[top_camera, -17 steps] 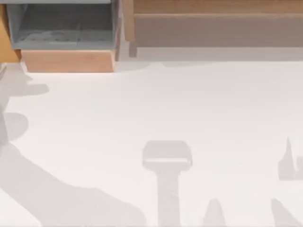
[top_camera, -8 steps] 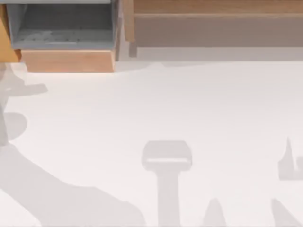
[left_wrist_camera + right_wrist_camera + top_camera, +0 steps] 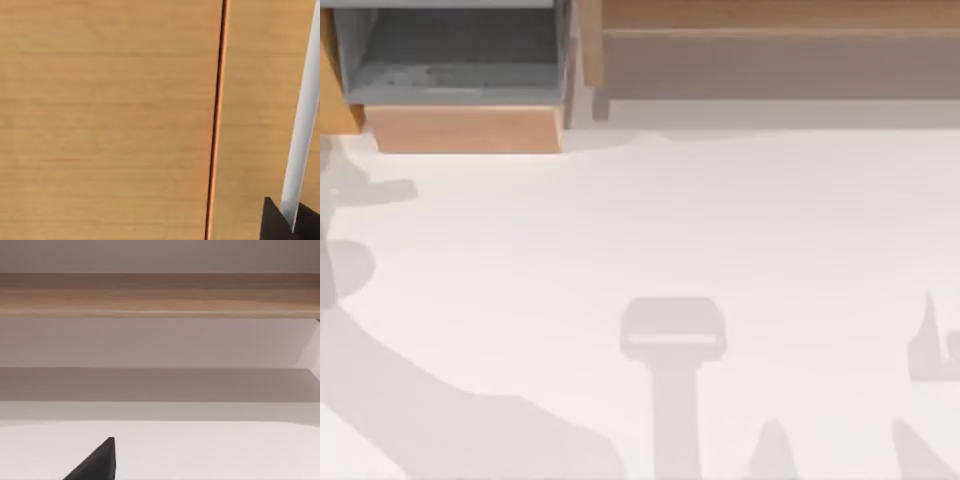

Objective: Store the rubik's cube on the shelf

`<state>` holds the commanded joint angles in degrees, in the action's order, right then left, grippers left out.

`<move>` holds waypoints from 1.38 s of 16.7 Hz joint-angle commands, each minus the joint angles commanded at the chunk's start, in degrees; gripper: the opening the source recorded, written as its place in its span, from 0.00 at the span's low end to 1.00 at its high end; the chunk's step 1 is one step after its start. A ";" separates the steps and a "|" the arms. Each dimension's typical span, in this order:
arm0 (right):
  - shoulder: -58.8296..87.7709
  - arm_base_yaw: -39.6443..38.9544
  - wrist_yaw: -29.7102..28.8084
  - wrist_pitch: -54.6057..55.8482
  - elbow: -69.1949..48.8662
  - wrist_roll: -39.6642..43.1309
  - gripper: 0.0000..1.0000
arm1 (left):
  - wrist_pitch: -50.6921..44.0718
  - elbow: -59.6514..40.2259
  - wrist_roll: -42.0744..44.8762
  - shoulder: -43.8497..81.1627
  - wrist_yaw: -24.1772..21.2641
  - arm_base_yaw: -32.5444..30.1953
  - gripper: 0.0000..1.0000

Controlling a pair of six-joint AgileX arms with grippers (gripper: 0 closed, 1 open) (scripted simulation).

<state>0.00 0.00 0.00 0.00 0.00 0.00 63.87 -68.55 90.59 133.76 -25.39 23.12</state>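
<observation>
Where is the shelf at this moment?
In the top view, the shelf runs along the table's far edge at the right, beside the grey-lined wooden box.

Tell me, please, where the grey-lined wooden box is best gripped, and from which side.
Probably the grey bar handle on its door, from the front: the grey-lined wooden box opens at the front, so one finger could go on each side of that straight bar.

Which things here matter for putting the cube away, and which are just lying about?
For the job:
shelf, the long wooden ledge along the table's far edge, right side
left gripper, close against wooden boards

Just there:
grey-lined box, far left
white table
</observation>
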 joint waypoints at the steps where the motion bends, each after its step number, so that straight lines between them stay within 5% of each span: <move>1: 0.00 0.00 0.00 0.00 0.00 0.00 1.00 | 0.68 1.34 0.09 -0.61 -0.25 0.40 0.00; 23: 0.00 0.00 0.00 0.00 0.00 0.00 1.00 | 15.41 28.63 0.34 -12.47 -8.97 8.92 0.00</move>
<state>0.00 0.00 0.00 0.00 0.00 0.00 79.28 -39.92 90.93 121.29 -34.36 32.03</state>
